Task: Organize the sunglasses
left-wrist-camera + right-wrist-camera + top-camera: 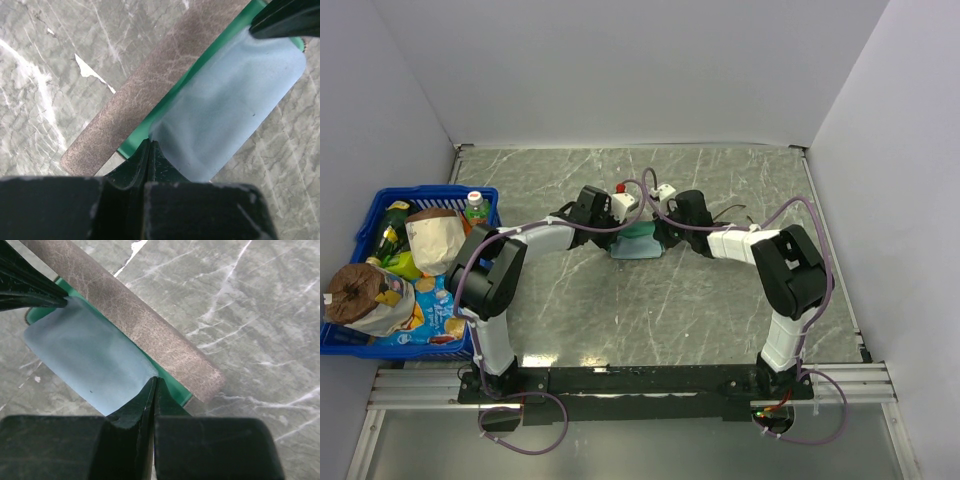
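Clamping blue cloth (230, 105), left pincer (150, 144) and right pincer (154, 381) meet over white-walled marble table (720, 300).

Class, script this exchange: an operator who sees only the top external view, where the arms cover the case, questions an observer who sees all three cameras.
Operator: Are the pincers gripping anything?
Observer: Both the left pincer and the right pincer are shut on the light blue cloth, at opposite ends.
Operator: Any sunglasses showing?
Observer: Yes, thin brown temples on the table behind the right arm; the cloth lies over the green lining of the case.
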### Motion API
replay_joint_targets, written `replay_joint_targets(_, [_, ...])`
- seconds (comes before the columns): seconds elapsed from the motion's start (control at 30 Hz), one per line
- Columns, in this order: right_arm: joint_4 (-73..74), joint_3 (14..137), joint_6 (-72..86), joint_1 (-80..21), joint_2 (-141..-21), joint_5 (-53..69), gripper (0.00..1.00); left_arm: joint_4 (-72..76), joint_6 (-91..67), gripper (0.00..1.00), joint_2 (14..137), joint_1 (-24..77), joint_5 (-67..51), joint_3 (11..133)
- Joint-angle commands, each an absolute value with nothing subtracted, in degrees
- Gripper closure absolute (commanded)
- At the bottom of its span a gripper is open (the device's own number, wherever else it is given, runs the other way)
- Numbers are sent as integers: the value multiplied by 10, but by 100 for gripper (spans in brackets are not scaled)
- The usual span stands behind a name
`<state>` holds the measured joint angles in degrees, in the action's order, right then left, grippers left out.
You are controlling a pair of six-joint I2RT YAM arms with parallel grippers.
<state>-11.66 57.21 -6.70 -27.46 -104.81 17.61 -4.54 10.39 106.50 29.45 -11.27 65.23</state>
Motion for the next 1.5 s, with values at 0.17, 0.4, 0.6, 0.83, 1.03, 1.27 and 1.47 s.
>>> replay_joint_targets(0.17, [-163,558,-92,-284,-1013,151,100,-22,108,99,1034,301,-88,647])
replay_joint_targets(0.4, [-173,554,-102,-291,-1014,142,100,-15,111,99,1032,305,-75,642])
replay_joint_targets(0.6, [-182,550,-107,-294,-1011,134,100,-15,111,99,1031,308,-69,642])
replay_joint_targets(0.83, [-193,544,-113,-296,-1008,124,100,-9,113,99,1031,312,-58,639])
replay_joint_targets(1.03, [-204,537,-118,-297,-1004,120,100,-7,115,99,1030,315,-52,638])
replay_joint_targets(1.27, [-214,529,-121,-296,-998,115,100,-4,116,99,1029,316,-44,636])
replay_joint_targets(1.47, [-214,531,-122,-297,-1000,116,100,-4,118,99,1032,317,-40,637])
